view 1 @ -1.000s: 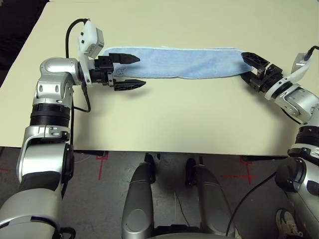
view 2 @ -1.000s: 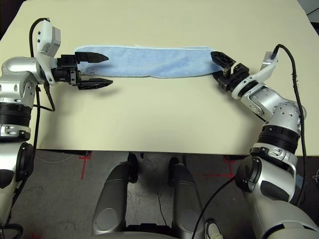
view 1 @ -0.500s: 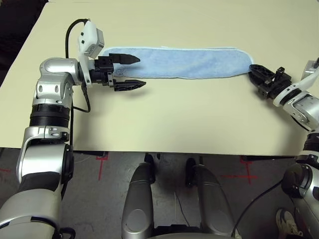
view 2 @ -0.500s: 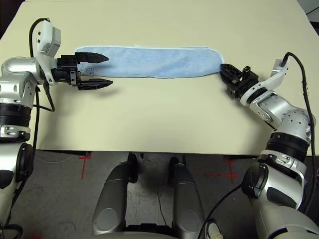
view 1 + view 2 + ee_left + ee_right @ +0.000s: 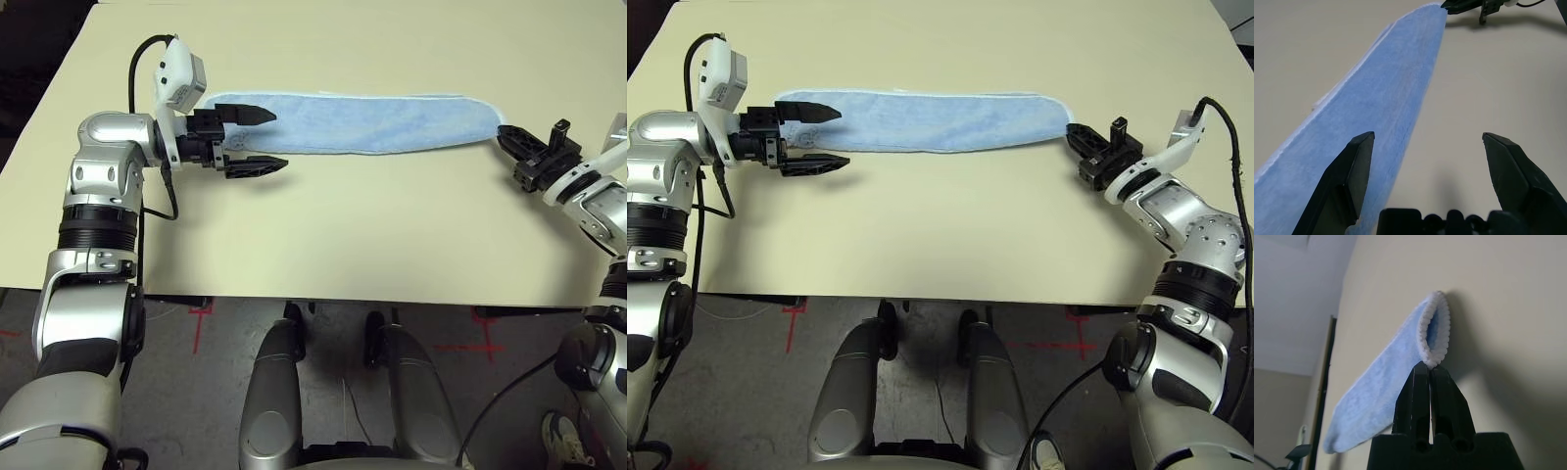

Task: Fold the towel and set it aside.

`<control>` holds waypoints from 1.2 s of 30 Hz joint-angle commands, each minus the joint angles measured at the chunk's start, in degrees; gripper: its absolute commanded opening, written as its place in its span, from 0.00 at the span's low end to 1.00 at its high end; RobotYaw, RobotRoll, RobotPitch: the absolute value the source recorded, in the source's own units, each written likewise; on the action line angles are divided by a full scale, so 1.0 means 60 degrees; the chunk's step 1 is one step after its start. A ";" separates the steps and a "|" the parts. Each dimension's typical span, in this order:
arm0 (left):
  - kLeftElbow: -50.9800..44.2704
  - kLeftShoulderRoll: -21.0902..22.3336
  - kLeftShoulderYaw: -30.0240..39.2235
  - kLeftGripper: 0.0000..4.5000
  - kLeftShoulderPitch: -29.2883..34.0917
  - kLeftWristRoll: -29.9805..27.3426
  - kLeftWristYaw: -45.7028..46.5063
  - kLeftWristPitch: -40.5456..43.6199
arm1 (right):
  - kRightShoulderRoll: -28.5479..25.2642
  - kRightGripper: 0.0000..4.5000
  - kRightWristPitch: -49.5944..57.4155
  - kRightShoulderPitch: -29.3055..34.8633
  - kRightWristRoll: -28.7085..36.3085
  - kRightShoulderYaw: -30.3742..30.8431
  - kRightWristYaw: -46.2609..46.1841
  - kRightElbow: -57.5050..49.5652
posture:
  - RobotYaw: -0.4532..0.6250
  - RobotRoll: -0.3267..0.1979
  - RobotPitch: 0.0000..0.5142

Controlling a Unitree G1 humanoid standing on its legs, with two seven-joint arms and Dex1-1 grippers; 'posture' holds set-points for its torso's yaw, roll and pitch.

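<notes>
Towel (image 5: 372, 123) lies lengthwise between the wide-open left gripper (image 5: 255, 140) and right gripper (image 5: 516, 147), pinched on its end.

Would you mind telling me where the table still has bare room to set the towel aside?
The table is bare between the towel and the near edge, and beyond the towel. It is crowded at the ends: the left gripper open at one, the right gripper shut at the other.
</notes>
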 commanded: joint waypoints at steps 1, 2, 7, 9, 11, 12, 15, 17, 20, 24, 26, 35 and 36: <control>-0.0100 0.0002 -0.0106 1.00 0.0128 -0.0053 -0.0003 0.0023 | -0.0646 0.01 -0.0066 0.0409 -0.0080 -0.0492 0.0057 0.0183 | 0.44 0.62 0.67; -0.0060 -0.0018 -0.0093 1.00 0.0128 -0.0059 0.0014 0.0008 | -0.0824 0.01 -0.0063 0.0490 -0.0101 -0.0549 0.0104 0.0189 | 0.44 0.62 0.67; 0.0095 -0.0080 -0.0009 1.00 0.0124 -0.0104 0.0134 -0.0021 | -0.1269 0.01 -0.0056 0.0724 -0.0170 -0.0655 0.0274 0.0282 | 0.43 0.62 0.66; 0.0200 -0.0128 0.0035 1.00 0.0092 -0.0118 0.0221 -0.0059 | -0.1392 0.01 -0.0070 0.0752 -0.0196 -0.0691 0.0356 0.0340 | 0.43 0.62 0.66; 0.0282 -0.0176 0.0064 1.00 0.0052 -0.0135 0.0318 -0.0060 | -0.1427 0.01 -0.0132 0.0655 -0.0202 -0.0657 0.0488 0.0378 | 0.43 0.62 0.66; 0.0305 -0.0194 0.0080 1.00 0.0039 -0.0148 0.0364 -0.0050 | -0.1422 0.01 -0.0145 0.0581 -0.0181 -0.0630 0.0547 0.0377 | 0.43 0.62 0.66; 0.0392 -0.0219 0.0125 1.00 0.0020 -0.0198 0.0461 -0.0068 | -0.1362 0.01 -0.0165 0.0359 -0.0119 -0.0549 0.0696 0.0332 | 0.43 0.62 0.65; 0.0492 -0.0214 0.0155 1.00 0.0005 -0.0233 0.0482 -0.0201 | -0.1303 0.01 -0.0007 0.0178 0.0010 -0.0467 0.0844 0.0216 | 0.44 0.62 0.64; 0.0563 -0.0198 0.0199 1.00 0.0008 -0.0269 0.0497 -0.0293 | -0.1231 0.01 0.0269 -0.0068 0.0159 -0.0285 0.1034 0.0031 | 0.44 0.62 0.63; 0.0514 -0.0182 0.0272 1.00 0.0084 -0.0340 0.0439 -0.0410 | -0.1032 0.01 0.0659 -0.0546 0.0364 0.0154 0.1247 -0.0265 | 0.45 0.62 0.63; 0.0494 -0.0201 0.0306 1.00 0.0108 -0.0365 0.0433 -0.0488 | -0.0985 0.01 0.0896 -0.0678 0.0320 0.0599 0.1568 -0.0576 | 0.45 0.62 0.63; 0.0427 -0.0139 0.0229 1.00 0.0177 -0.0383 0.0458 -0.0585 | -0.0476 0.01 0.1115 -0.1161 -0.0150 0.2174 0.1946 -0.1633 | 0.47 0.62 0.62; 0.0420 -0.0135 0.0220 1.00 0.0179 -0.0369 0.0466 -0.0592 | -0.0411 0.01 0.1044 -0.1187 -0.0271 0.2312 0.1910 -0.1687 | 0.47 0.62 0.62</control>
